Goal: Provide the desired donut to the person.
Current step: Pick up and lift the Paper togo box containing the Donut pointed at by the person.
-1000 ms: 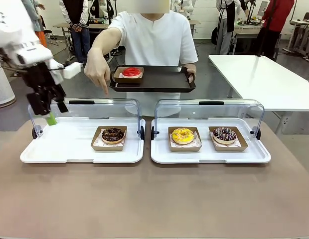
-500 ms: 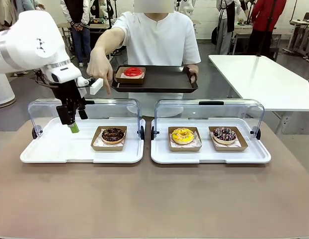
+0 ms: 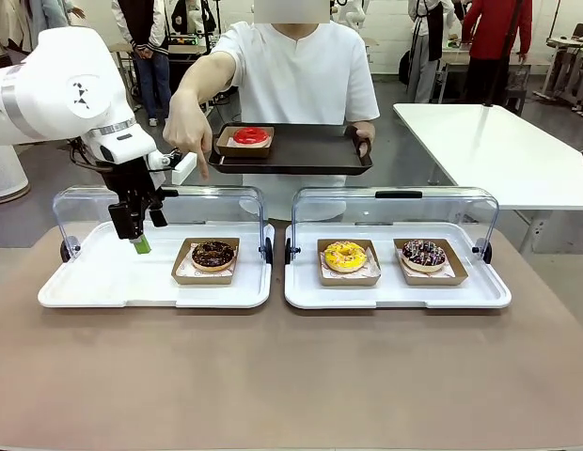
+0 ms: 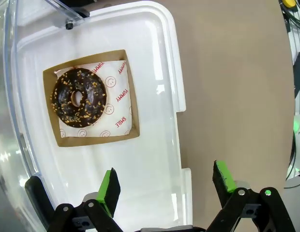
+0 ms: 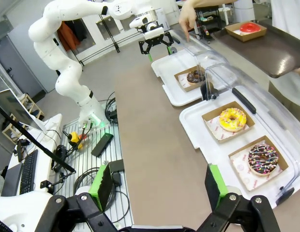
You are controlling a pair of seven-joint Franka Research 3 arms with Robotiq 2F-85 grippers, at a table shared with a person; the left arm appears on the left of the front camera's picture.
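Observation:
The person [image 3: 296, 75] in a white shirt holds a black tray [image 3: 310, 150] carrying a red donut [image 3: 249, 136]. Their other hand [image 3: 186, 132] points a finger down toward the chocolate nut donut [image 3: 212, 254] in its cardboard box on the left white tray [image 3: 103, 277]. My left gripper [image 3: 133, 235] hangs open over that tray, left of the donut. In the left wrist view the chocolate donut [image 4: 79, 98] lies ahead of my open left gripper [image 4: 165, 176], with nothing between the fingers. My right gripper [image 5: 158, 181] is open and hangs high above the table edge.
The right white tray [image 3: 395, 291] holds a yellow donut [image 3: 345, 256] and a dark sprinkled donut [image 3: 423, 253]. Clear hinged lids [image 3: 395, 211] stand raised behind both trays. Bare brown tabletop [image 3: 291, 376] spreads in front. A white table [image 3: 498, 141] stands at the back right.
My left arm swung in from the far left to above the left tray and has nearly stopped. The person's hand stays pointing down.

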